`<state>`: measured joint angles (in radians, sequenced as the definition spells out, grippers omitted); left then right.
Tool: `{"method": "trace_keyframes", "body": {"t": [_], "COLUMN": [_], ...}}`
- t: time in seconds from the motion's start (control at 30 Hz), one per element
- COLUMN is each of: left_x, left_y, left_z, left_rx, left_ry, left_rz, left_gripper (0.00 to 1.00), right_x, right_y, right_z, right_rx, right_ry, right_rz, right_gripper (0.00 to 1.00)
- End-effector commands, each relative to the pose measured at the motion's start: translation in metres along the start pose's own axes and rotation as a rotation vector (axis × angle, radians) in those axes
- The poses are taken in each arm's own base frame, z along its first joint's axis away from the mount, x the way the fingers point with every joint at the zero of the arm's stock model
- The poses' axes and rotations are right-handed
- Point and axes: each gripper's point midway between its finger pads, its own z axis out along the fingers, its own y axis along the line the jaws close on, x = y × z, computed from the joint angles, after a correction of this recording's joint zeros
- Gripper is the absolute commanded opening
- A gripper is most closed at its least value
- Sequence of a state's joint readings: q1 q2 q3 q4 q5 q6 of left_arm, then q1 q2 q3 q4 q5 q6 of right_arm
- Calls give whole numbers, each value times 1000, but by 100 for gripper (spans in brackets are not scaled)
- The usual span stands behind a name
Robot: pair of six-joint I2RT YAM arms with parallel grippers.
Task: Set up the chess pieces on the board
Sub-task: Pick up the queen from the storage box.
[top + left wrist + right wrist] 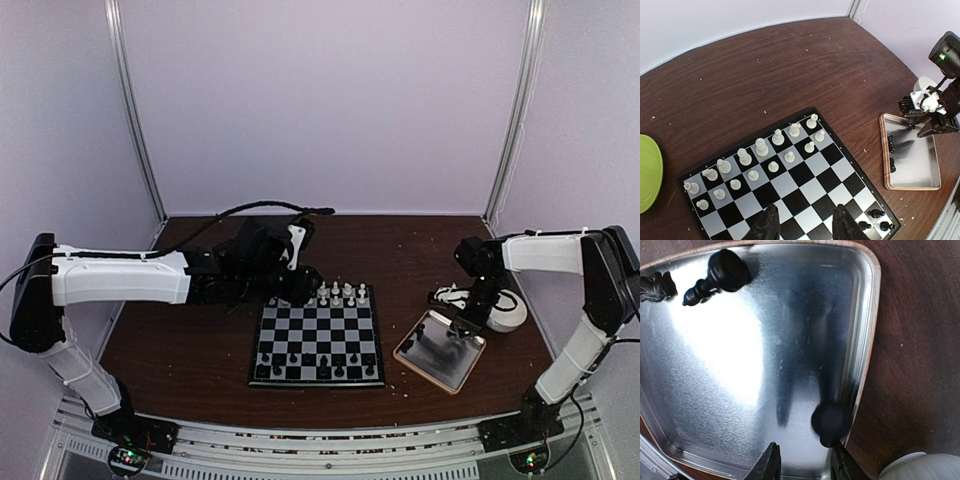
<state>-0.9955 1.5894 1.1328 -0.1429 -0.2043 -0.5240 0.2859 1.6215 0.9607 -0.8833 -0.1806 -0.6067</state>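
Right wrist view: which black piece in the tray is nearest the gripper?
The blurred black piece beside the tray's right rim, just above the right gripper. The toppled piece and the cut-off piece lie in the far upper-left corner.

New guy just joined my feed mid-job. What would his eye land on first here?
The grey-and-black board sits dead centre, with white pieces ranked in its two far rows and some black pieces along its near edge. To its right lies a shiny metal tray with a few stray black pieces lying in it. The right pincer is poised open just above it.
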Motion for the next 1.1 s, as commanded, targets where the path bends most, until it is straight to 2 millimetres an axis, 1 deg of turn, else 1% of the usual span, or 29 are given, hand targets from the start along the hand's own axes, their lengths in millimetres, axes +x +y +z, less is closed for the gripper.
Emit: {"method": "trace_keyframes", "body": {"t": [0.0,0.2,0.37,0.5,0.6,0.83,1.07], "left_x": [-1,0,2,4,6,9,10], "left_y": [-1,-2,-4,-5,-5,-5,-10], "left_z": [5,6,10,11,12,12,13], "left_rx": [18,23,32,36,37,41,67], "left_ry": [-21,-17,-10,-4,1,8,17], "left_rz": [-23,-22,-23,-22,-23,-18,-3], "left_gripper": [36,37,37,37,37,37,36], "right_x": [-13,-16,-19,-22,-23,-23,-30], "right_y": [-8,-5,-3,3,7,3,-3], "right_z": [-1,-2,1,6,11,14,11], "right_rx": [24,23,11,-8,-19,2,22], "right_ry": [-21,-33,-35,-26,-16,-8,-27], "right_rz": [-16,-21,-31,-62,-68,-62,-51], "right_gripper": [36,34,34,31,26,19,12]}}
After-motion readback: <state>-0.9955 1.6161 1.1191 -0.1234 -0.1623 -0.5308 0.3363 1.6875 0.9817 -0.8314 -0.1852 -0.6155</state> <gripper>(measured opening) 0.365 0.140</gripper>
